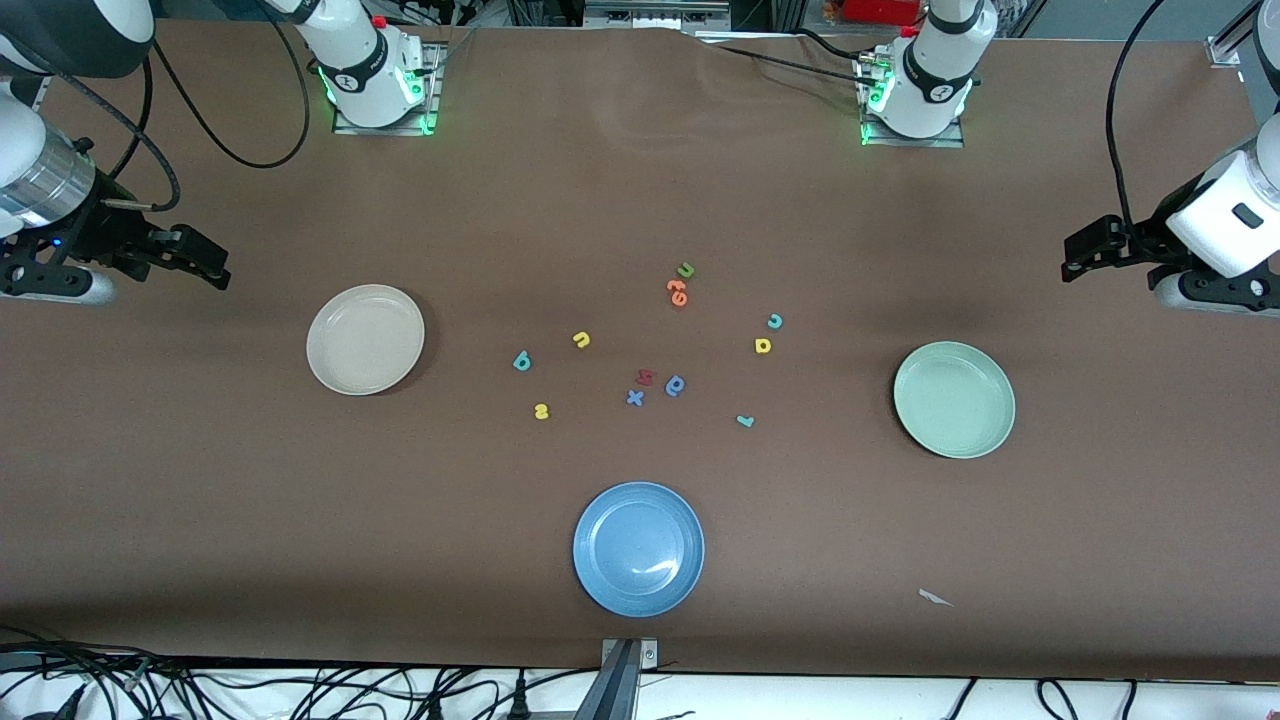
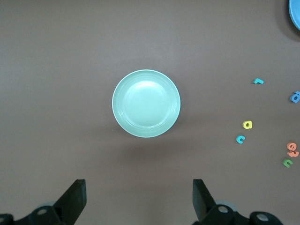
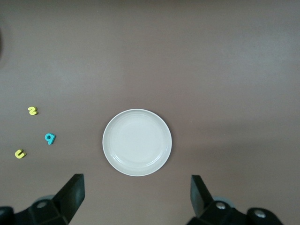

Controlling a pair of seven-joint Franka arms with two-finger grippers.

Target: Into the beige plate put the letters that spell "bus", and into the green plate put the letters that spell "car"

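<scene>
The beige plate (image 1: pixel 365 339) (image 3: pixel 137 142) lies toward the right arm's end of the table and holds nothing. The green plate (image 1: pixel 954 399) (image 2: pixel 146 103) lies toward the left arm's end, also holding nothing. Between them are the teal b (image 1: pixel 521 361) (image 3: pixel 49 138), yellow u (image 1: pixel 581 340) (image 3: pixel 19 153), yellow s (image 1: pixel 541 410) (image 3: pixel 32 110), teal c (image 1: pixel 774 321) (image 2: pixel 240 139), yellow a (image 1: pixel 762 346) (image 2: pixel 247 124) and teal r (image 1: pixel 744 421) (image 2: pixel 258 81). My right gripper (image 1: pixel 205 262) (image 3: pixel 137 194) hangs open over bare table beside the beige plate. My left gripper (image 1: pixel 1082 250) (image 2: pixel 139 197) hangs open beside the green plate.
A blue plate (image 1: pixel 638 548) lies nearest the front camera. Other letters lie among the task's: a green u (image 1: pixel 685 270), two orange ones (image 1: pixel 677 292), a red one (image 1: pixel 645 377), a blue x (image 1: pixel 634 398) and a blue rounded one (image 1: pixel 675 386). A paper scrap (image 1: pixel 935 598) lies near the front edge.
</scene>
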